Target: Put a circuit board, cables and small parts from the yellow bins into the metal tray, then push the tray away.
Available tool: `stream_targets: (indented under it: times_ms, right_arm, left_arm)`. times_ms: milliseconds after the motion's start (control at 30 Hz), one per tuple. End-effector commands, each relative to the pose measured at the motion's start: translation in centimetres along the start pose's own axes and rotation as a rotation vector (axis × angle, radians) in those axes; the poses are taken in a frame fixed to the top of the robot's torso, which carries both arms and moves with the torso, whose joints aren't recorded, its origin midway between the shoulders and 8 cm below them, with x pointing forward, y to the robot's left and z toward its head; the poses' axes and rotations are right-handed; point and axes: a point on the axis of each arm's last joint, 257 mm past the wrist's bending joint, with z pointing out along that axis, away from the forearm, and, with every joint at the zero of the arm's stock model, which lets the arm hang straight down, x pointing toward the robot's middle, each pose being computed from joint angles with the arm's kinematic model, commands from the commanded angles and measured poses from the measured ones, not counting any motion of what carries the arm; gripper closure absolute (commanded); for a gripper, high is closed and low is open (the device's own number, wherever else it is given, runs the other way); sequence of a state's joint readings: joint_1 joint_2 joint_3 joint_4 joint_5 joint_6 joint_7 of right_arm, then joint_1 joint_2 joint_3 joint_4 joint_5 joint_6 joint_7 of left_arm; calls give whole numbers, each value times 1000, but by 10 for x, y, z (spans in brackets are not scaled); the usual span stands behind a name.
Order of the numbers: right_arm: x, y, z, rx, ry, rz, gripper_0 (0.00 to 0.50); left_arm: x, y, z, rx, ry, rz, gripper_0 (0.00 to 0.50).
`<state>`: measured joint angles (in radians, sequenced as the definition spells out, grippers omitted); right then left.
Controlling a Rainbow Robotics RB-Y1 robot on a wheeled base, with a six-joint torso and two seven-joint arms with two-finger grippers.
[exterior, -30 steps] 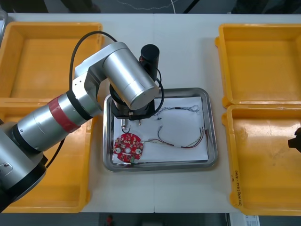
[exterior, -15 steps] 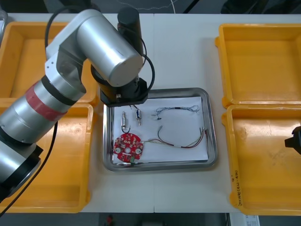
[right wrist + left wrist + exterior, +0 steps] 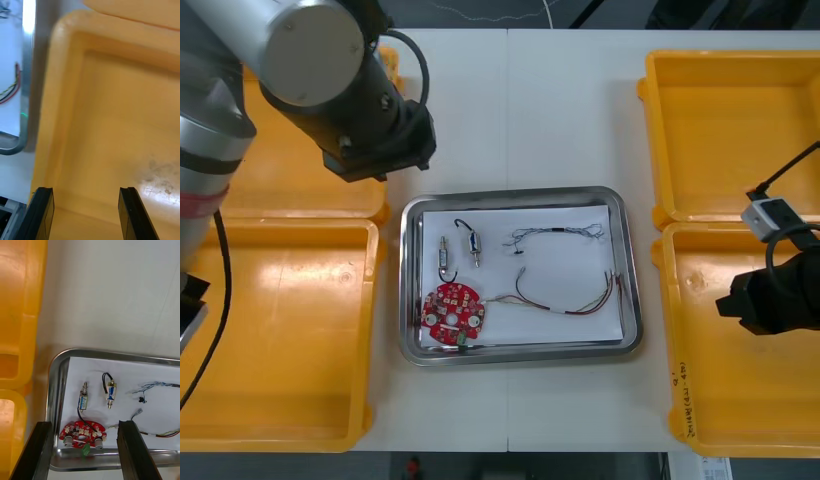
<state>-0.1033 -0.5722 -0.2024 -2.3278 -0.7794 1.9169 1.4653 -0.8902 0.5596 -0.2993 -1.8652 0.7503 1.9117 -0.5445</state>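
the left arm (image 3: 300,50) is a fat brushed-silver cylinder with a round grey end cap. it has a red band (image 3: 190,203) farther back and a blocky black wrist housing (image 3: 380,135), with a black cable (image 3: 423,70) curving beside it. the right arm (image 3: 775,300) ends in a black block with a small grey-white box (image 3: 770,215) and thin black cables. both pairs of jaws are flat matte-black bars with squared tips.

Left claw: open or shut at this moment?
Open: the left claw shows both black fingers standing apart in its wrist view, gripping nothing, with the metal tray lying beyond them.
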Motion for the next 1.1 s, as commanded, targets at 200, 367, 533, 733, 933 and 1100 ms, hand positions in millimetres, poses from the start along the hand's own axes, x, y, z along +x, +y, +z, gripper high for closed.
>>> stream_targets:
  times_ms: [200, 367, 533, 733, 933, 1100]
  right_arm:
    - [-24, 69, -5, -55, -15, -274, 0]
    - [-20, 100, 1, -88, 13, -406, 0]
    - [-10, 125, 7, -102, 58, -578, 0]
    - [-3, 156, 12, -123, 82, -743, 0]
    - [-10, 189, 20, -111, 41, -942, 0]
    - [-18, 215, 30, -132, 0, -1079, 0]
  left_arm:
    - [-18, 73, -23, -38, -61, 19, 0]
    - [-20, 109, -28, -59, -68, 19, 0]
    - [-21, 143, -35, -83, -68, 23, 0]
    - [-21, 172, -41, -98, -61, 47, 0]
    - [-9, 201, -41, -129, -45, 87, 0]
    - [1, 215, -41, -144, -35, 130, 0]
